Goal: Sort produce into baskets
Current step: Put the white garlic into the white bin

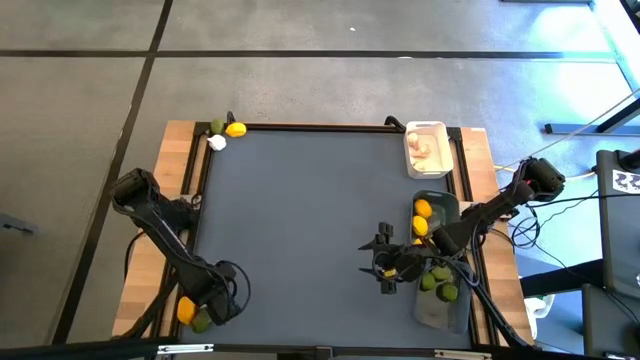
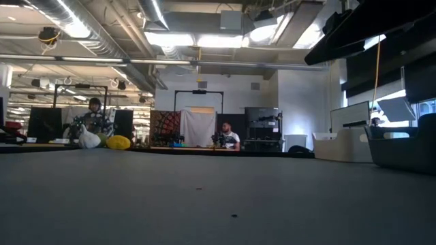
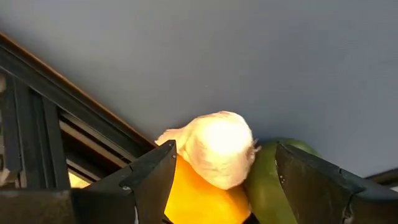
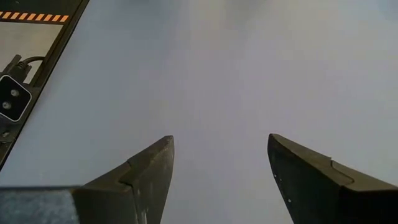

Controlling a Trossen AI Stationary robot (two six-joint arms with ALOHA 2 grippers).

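Table (image 1: 300, 240): flat, matte dark grey top, set in a black rail with pale wooden strips along both sides.
White basket (image 1: 426, 150): small rounded-corner plastic tray at the far right edge of the table; pale, lumpy garlic bulbs (image 1: 424, 152) lie inside it.
Dark basket (image 1: 446, 208): grey-green tray just nearer than the white one; three smooth yellow lemons (image 1: 422, 217) lie in it, one partly hidden by the right arm.
Clear basket (image 1: 440, 305): translucent grey tray nearest on the right side; dull green limes (image 1: 440, 285) lie at its far end, partly hidden by the right arm.
Far-left group: a green lime (image 1: 217, 126), a yellow lemon (image 1: 236, 129) and a white garlic bulb (image 1: 216, 142) sit close together at the table's far left corner; the low view shows the same bulb (image 2: 89, 139) and lemon (image 2: 118, 142) as small rounded shapes against the room.
Left hand (image 3: 225, 177): low at the near left corner of the table, fingers spread and released, gripping nothing; between and just beyond them sit a papery white bulb (image 3: 214, 148), a glossy orange-yellow lemon (image 3: 202, 196) and a green lime (image 3: 267, 180), crowded together against the rail.
Right hand (image 4: 219, 165): hangs over bare grey table just left of the dark and clear baskets, its wedge-shaped dark fingers apart and empty.
In the way: the left arm covers most of the near-left pile from above; only a lemon (image 1: 186, 310) and a lime (image 1: 201, 321) show there.
Room behind: a seated person (image 2: 228, 136) at a far desk, monitors, ceiling lights.
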